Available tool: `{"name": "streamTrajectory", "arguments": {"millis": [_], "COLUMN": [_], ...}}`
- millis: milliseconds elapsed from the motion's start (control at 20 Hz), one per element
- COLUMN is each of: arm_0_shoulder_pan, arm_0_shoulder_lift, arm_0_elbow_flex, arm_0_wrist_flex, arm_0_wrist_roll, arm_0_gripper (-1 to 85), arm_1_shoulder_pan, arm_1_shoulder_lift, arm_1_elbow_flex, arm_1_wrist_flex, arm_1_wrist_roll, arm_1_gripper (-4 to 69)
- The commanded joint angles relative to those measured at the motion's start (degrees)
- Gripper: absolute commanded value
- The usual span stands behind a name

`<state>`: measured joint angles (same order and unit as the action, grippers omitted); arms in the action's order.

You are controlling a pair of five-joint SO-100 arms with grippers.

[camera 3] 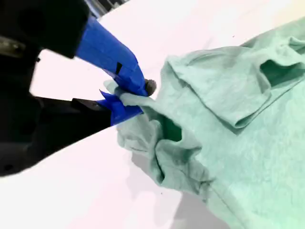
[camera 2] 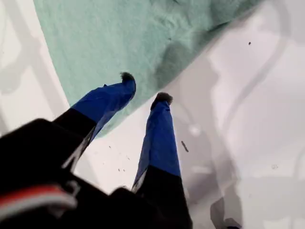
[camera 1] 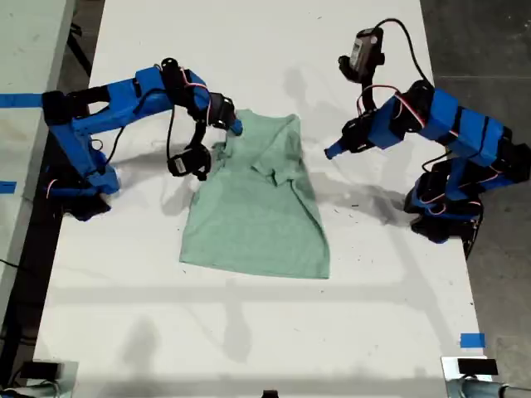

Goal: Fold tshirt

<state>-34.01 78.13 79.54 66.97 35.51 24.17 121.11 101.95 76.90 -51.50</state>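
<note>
Arms, both blue, one reaching in from each side of the exterior view

Your second gripper (camera 3: pixel 131 98), on the arm at the exterior view's left (camera 1: pixel 235 126), has its jaws clamped on a bunch of the tshirt (camera 3: pixel 228 133), forearm stretched level from a raised elbow. Your first gripper (camera 2: pixel 143 90), on the arm at the exterior view's right (camera 1: pixel 332 152), has its jaws parted and holds nothing, tips just off the tshirt's edge, forearm sloping down

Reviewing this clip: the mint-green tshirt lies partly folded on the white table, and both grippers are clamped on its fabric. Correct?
Not quite. Only my second gripper is clamped on the tshirt, pinching a bunched edge of it, as the second wrist view shows. My first gripper is open and holds nothing; the first wrist view shows its fingertips parted above the tshirt's edge and the table. The rest stands.
</note>
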Motion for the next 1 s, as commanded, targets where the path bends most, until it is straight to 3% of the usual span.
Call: {"name": "streamTrajectory", "arguments": {"millis": [0,50,150,500,700,950], "arm_0_shoulder_pan": [1.8,2.0,2.9,3.4,5.4,10.8], "arm_0_shoulder_lift": [-6.2,-7.7,-8.3,-3.4,-0.5,3.1], "arm_0_elbow_flex": [-9.7,-11.4,-13.6,-21.5,-20.0,-13.1], "arm_0_wrist_flex": [2.1,2.5,2.6,8.7,12.5,11.7], "arm_0_wrist_roll": [-0.1,0.8,1.8,2.1,1.3,-1.9], "arm_0_gripper": [4.0,16.7,24.9,27.9,27.7,27.5], "arm_1_shoulder_pan": [-1.1,-1.1,-1.2,-4.2,-10.5,-20.8], "arm_1_shoulder_lift": [3.4,3.4,3.7,4.3,6.9,7.6], "arm_1_elbow_flex": [0.0,0.2,0.8,4.6,10.2,17.0], "arm_1_wrist_flex": [-1.5,-1.5,-1.7,-3.3,-5.5,-9.0], "arm_1_wrist_roll": [0.6,0.7,0.9,1.2,4.3,11.2], "arm_1_gripper": [11.5,12.1,13.5,17.7,18.4,20.1]}}
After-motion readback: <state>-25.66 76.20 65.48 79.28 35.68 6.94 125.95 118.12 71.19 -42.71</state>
